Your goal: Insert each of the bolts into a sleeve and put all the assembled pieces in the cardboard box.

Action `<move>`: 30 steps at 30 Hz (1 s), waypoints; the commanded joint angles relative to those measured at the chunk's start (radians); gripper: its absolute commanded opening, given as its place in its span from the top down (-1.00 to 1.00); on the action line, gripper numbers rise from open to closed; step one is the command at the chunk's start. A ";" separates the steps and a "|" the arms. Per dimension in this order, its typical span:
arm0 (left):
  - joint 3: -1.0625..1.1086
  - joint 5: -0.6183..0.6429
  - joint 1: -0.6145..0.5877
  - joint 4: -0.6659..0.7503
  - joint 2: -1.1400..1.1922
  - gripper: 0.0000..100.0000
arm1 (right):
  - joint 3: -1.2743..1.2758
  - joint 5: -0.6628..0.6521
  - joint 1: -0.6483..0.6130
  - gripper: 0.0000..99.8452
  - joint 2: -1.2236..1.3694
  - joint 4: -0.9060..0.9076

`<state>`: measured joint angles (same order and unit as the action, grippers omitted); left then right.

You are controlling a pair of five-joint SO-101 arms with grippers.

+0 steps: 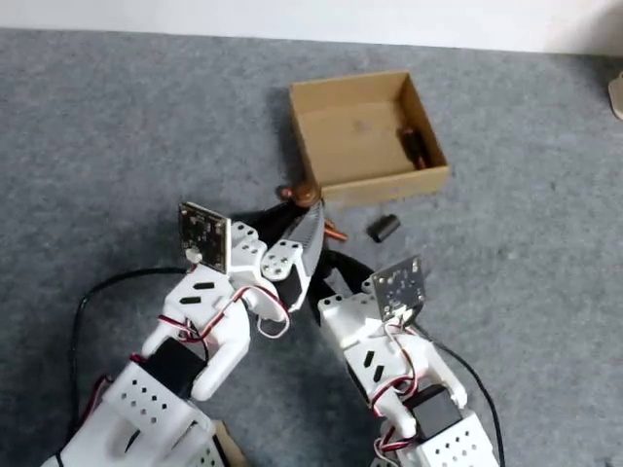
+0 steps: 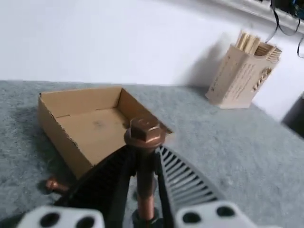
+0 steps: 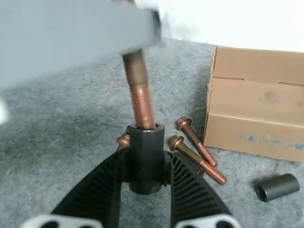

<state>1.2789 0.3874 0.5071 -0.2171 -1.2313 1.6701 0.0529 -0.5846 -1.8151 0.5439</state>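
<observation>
Left claw (image 2: 144, 159): clamped on a copper bolt (image 2: 145, 134), pinching the shank just below the hex head.
Right claw (image 3: 145, 166): clamped on a dark sleeve (image 3: 144, 145), bore turned toward the bolt, with the threaded tip just inside its mouth.
Loose bolts (image 3: 199, 162): at least two lying on the grey counter (image 1: 117, 146), just beside the cardboard box (image 1: 389, 185).
Spare sleeve (image 1: 384, 228): on its side near the box's front wall.
Inside the box: one dark piece (image 1: 417, 146), probably already assembled.
Handling, bolt: likely rigid metal, dense for its size, nothing to crush. Good bite on the threads, some risk of slip or swivel on the smooth shank. Best taken near the head, threads left free.
Handling, sleeve: hard and smooth, prone to roll when lying down. Best gripped across mid-body, both ends left open.
</observation>
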 commanded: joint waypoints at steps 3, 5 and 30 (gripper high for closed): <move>-0.010 0.002 -0.012 0.002 -0.024 0.99 | 0.139 -0.012 -0.001 0.99 -0.016 -0.004; -0.010 0.003 -0.012 0.000 -0.024 0.99 | 0.139 -0.012 -0.001 0.99 -0.016 -0.004; -0.035 0.123 -0.004 -0.097 -0.024 0.99 | 0.139 -0.138 -0.001 0.99 -0.016 -0.139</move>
<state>1.2774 0.5178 0.5117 -0.2984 -1.2344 1.6701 -0.0760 -0.5846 -1.8136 0.4319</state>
